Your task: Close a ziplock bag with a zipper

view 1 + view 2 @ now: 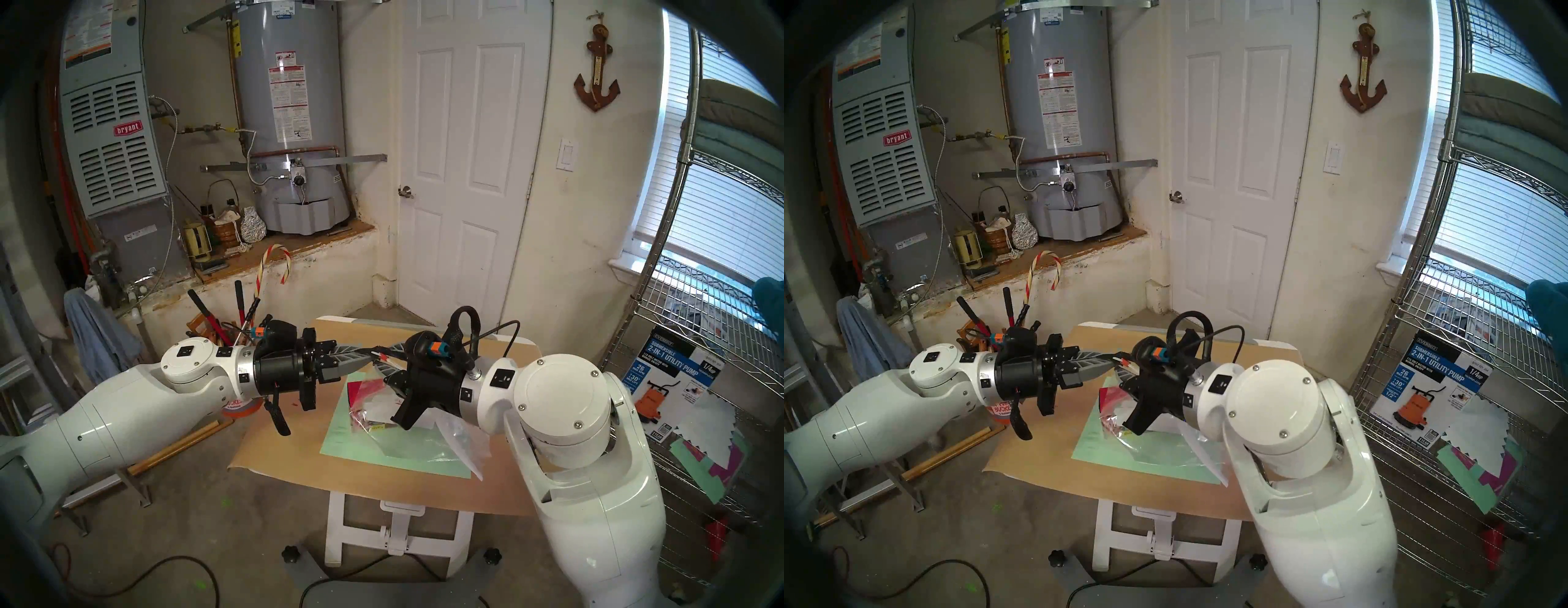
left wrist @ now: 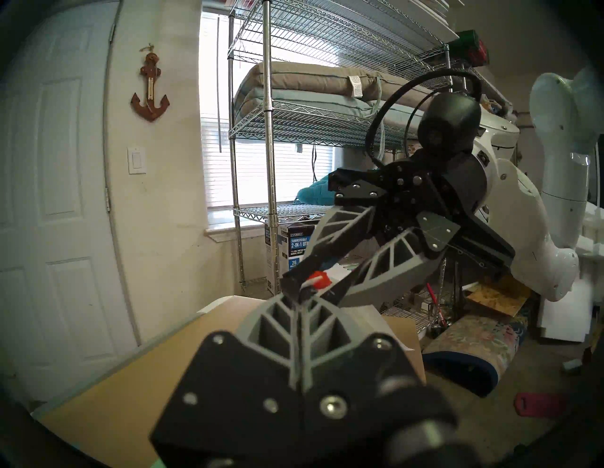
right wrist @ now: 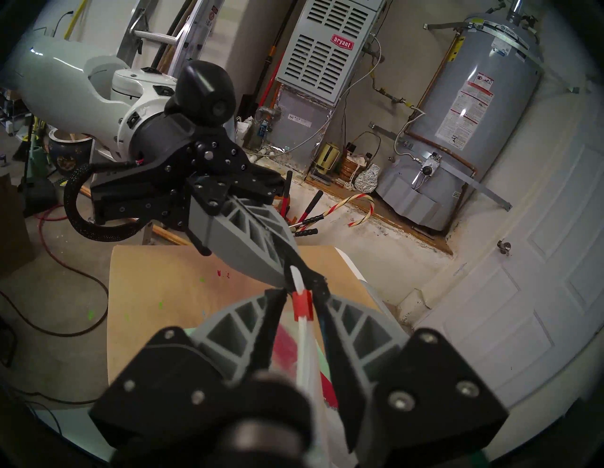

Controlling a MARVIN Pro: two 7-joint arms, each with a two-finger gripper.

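Observation:
The clear crinkly ziplock bag (image 1: 460, 439) hangs from my left gripper above the table, and its lower part rests on a green sheet. Red and white contents show through the plastic. My left gripper (image 1: 373, 356) (image 2: 302, 295) is shut on the end of the white zipper strip (image 3: 304, 353). My right gripper (image 1: 383, 360) (image 3: 302, 295) faces it tip to tip, with its jaws open on both sides of the small red slider tab (image 3: 302, 305) (image 2: 318, 281). The strip runs back from the slider between the right fingers. My right wrist hides the bag's top edge in the head views.
The green sheet (image 1: 373, 456) lies on the brown paper-covered table (image 1: 288, 437). A wire shelf (image 1: 700, 331) with a pump box stands at the right. An orange bucket (image 1: 239, 408) and tool handles sit left of the table, beneath my left arm.

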